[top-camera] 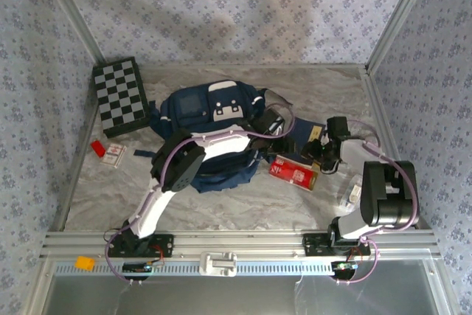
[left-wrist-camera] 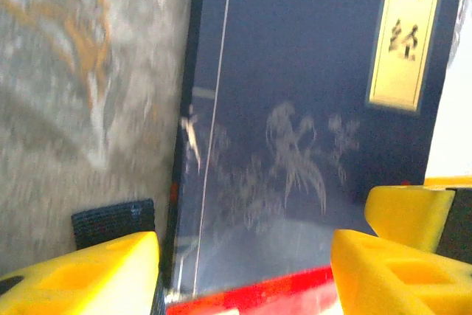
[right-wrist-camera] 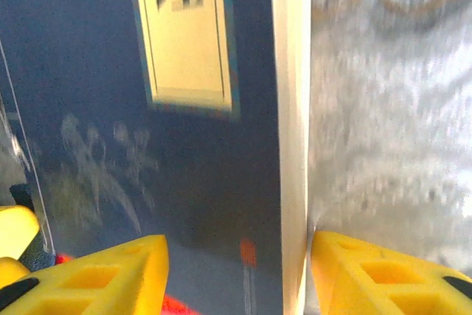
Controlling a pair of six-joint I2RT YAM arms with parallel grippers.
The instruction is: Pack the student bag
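Blurry label (right-wrist-camera: pixel 188 35) on book (right-wrist-camera: pixel 110 182), top cropped.

1. High above the near edge, we look down on the whole grey marbled tabletop (top-camera: pixel 221 204).
2. Our left wrist view sits close over a flat dark blue book with a cream label (left-wrist-camera: pixel 295 71).
3. Our right wrist view, equally close, shares that book (right-wrist-camera: pixel 88 71).

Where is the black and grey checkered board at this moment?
In the top view, the checkered board sits in the back left corner of the table, just to the left of the student bag.
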